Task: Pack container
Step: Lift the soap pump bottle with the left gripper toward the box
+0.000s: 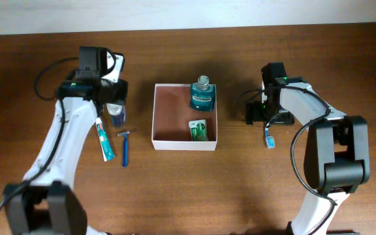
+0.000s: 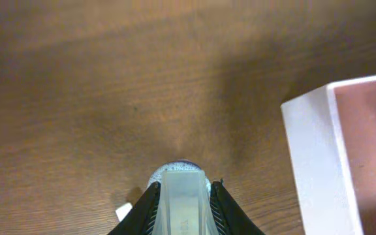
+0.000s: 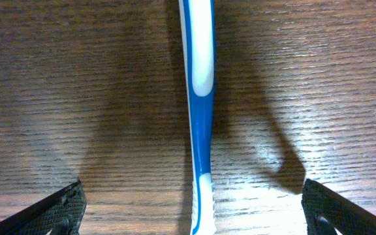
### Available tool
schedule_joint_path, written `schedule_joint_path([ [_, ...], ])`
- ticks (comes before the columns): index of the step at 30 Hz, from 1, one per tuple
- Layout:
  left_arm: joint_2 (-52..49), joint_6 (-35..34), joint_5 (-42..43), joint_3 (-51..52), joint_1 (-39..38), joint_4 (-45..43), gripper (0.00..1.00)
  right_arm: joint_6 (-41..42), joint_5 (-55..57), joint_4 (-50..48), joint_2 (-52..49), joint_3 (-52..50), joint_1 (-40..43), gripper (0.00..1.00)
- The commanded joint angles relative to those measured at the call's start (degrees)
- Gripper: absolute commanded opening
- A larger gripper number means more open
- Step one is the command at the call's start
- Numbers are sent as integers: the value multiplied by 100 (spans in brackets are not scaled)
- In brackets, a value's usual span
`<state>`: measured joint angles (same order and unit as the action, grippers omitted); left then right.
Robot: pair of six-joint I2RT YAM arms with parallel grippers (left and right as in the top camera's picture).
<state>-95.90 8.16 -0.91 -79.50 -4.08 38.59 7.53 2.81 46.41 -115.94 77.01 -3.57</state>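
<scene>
The container (image 1: 172,116) is a shallow square box with white walls and a reddish-brown inside, at the table's middle. Its white wall shows in the left wrist view (image 2: 309,156). A teal mouthwash bottle (image 1: 202,96) stands in its back right corner. A small green packet (image 1: 200,130) lies in its front right corner. My left gripper (image 1: 115,109) (image 2: 183,185) is shut on a small translucent bottle (image 2: 183,207), left of the box. My right gripper (image 1: 267,119) (image 3: 191,210) is open, low over the table, with a blue and white toothbrush (image 3: 200,98) (image 1: 269,138) lying between its jaws.
A toothpaste tube (image 1: 105,141) and a blue razor (image 1: 125,147) lie on the wood table left of the box, in front of my left gripper. A white corner of something (image 2: 123,211) shows beside the left jaws.
</scene>
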Motion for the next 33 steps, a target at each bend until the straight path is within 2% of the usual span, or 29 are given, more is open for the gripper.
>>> schedule_joint_path([
  [1, 802, 94, -35, -319, -7, -50, 16, -2, 168, 20, -240, -199, -11, 99],
  [5, 1198, 96, 398, -319, -7, -101, 9, -2, 168, 20, -240, -199, -11, 99],
  [10, 1462, 96, 1668, -319, -7, -302, 9, -2, 168, 20, -240, -199, -11, 99],
  [14, 1414, 96, 2151, -317, -46, -354, 9, -2, 168, 20, -240, -199, -11, 99],
  [19, 1244, 101, 2173, -317, -385, -470, 9, 0, 168, 20, -240, -199, -11, 99],
  [27, 787, 1121, 2074, -315, -1080, -870, 10, -2, 168, 20, -240, -199, -11, 99],
  [33, 352, 1169, 1961, -315, -1126, -1185, 9, -2, 168, 20, -240, -199, -11, 99],
])
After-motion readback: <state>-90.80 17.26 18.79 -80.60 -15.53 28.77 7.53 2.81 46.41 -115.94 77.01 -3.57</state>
